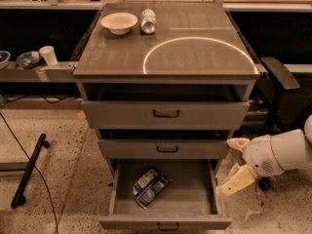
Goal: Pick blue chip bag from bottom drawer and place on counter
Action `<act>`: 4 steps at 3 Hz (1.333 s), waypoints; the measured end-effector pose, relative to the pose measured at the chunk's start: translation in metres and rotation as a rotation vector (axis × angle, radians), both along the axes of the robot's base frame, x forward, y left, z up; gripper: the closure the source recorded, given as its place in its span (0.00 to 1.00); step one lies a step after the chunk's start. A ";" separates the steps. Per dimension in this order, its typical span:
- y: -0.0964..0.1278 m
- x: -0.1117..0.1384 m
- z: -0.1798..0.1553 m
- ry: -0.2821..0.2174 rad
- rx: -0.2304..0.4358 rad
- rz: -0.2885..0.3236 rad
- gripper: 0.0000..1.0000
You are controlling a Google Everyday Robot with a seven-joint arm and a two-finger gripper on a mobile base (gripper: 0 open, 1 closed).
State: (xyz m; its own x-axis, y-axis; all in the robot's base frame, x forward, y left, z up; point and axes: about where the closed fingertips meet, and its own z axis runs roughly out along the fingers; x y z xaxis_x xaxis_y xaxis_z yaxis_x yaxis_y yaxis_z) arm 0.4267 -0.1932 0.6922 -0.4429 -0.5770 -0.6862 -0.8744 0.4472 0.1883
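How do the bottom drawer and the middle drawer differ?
The bottom drawer is far out; the middle drawer is barely out. The bottom drawer's inside shows, holding the blue chip bag; the middle drawer's inside is hidden. Both are grey with dark handles. The open gripper hangs right of the bottom drawer.

A small crumpled foil chip bag (150, 187), dark blue with white panels, lies in the plain grey metal bottom drawer (195, 222). The glossy grey-brown counter (122, 57) shows a bright white ring. At three o'clock of the bag is the white gripper (226, 165), its cream fingers spread.
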 end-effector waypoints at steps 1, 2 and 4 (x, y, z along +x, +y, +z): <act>0.000 0.000 0.000 0.000 0.000 0.000 0.00; 0.002 0.009 -0.008 -0.059 0.004 -0.037 0.00; 0.076 -0.011 -0.095 -0.238 0.094 -0.012 0.00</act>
State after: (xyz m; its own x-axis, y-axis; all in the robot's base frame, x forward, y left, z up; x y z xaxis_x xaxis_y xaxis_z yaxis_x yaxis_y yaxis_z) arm 0.4157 -0.1176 0.5972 -0.2688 -0.5015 -0.8223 -0.8937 0.4483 0.0187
